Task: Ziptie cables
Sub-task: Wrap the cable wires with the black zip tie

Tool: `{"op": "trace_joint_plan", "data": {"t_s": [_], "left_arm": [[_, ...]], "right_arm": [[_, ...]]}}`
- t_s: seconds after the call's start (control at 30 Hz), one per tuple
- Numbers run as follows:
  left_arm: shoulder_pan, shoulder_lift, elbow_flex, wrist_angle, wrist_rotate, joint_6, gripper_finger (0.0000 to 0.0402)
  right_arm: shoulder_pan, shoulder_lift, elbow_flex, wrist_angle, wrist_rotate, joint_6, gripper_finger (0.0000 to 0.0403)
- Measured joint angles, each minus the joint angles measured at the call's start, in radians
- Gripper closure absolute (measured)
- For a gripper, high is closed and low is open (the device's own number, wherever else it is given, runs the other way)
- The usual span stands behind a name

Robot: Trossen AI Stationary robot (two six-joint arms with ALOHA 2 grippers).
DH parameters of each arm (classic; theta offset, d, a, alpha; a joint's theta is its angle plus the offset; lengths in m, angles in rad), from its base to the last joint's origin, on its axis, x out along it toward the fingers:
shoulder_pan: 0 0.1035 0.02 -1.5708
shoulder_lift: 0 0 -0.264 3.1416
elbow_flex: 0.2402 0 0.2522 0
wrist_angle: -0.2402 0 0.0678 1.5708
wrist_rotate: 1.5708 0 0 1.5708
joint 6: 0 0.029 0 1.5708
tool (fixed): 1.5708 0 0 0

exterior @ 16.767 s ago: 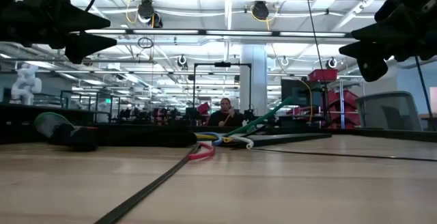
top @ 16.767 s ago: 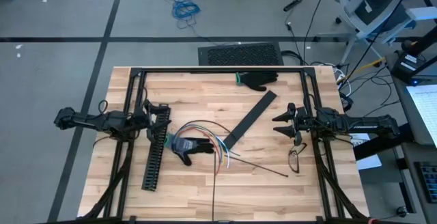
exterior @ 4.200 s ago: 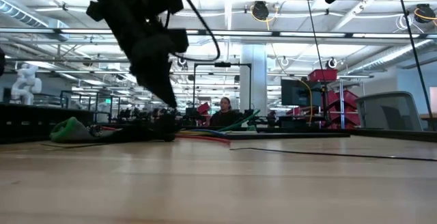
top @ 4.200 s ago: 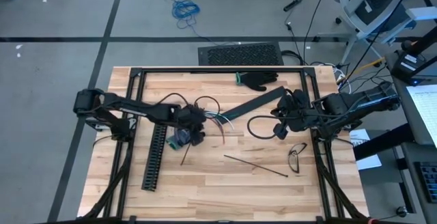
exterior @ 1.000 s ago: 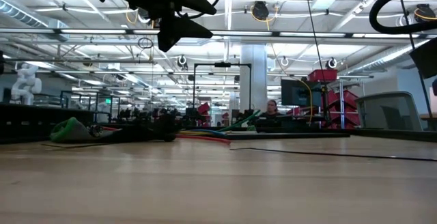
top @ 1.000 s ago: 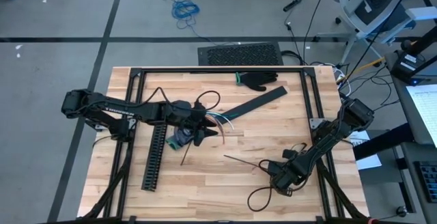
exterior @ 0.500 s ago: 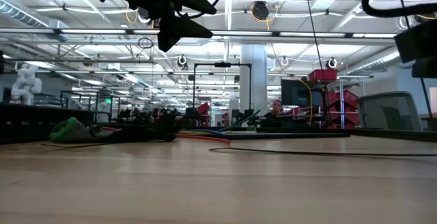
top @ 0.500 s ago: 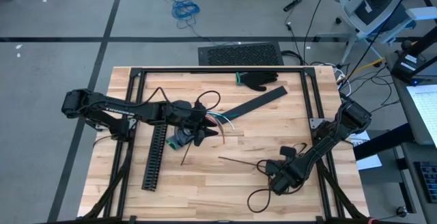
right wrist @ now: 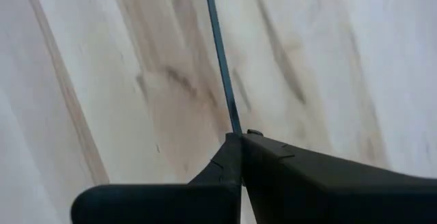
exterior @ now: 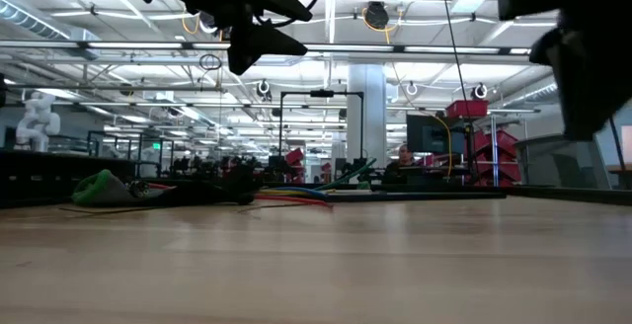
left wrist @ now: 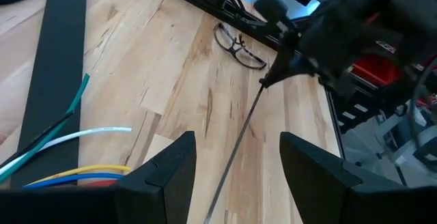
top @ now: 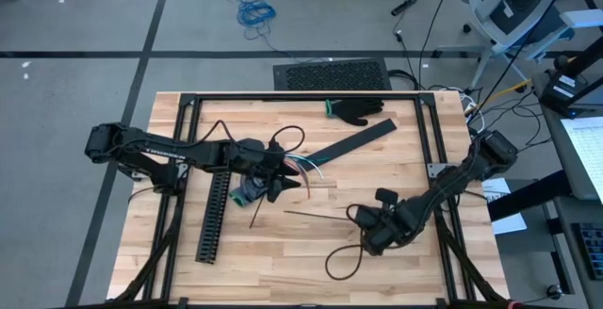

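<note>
At nine o'clock on the counter [top: 311, 252] a black slotted channel [top: 216, 217] lies lengthwise; the left pincer [top: 290, 176] hangs just right of its upper end, well above the wood, fingers [left wrist: 161, 176] parted to a middling gap and holding nothing; beneath it, near the centre, lie the cables [top: 300, 166]: thin loose wires, white, yellow, blue, red and green, their free ends fanned toward three o'clock, a dark loop arching above them; the bundle's root is hidden under the arm; from table height they show as a low coloured streak [exterior: 296, 197]; a flat black strip [top: 350, 145] slants toward one o'clock, a dark glove [top: 356, 111] at twelve; the right pincer [top: 358, 217] sits at five o'clock, clamped on a thin black ziptie [top: 316, 215] pointing toward nine; a pair of glasses [left wrist: 239, 45] lies beyond.
</note>
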Motion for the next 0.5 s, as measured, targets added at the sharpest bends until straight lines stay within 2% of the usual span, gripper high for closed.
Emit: {"op": "trace_joint_plan", "data": {"t_s": [0.3,0.5], "left_arm": [[0.009,-0.042,0.000,-0.209,0.003,0.164,0.0197],[0.043,-0.124,0.000,-0.277,-0.006,0.192,0.0197]], "right_arm": [[-0.031,-0.112,0.003,0.022,0.043,0.005,0.0403],[-0.045,-0.164,0.003,0.086,0.097,0.020,0.0403]]}}
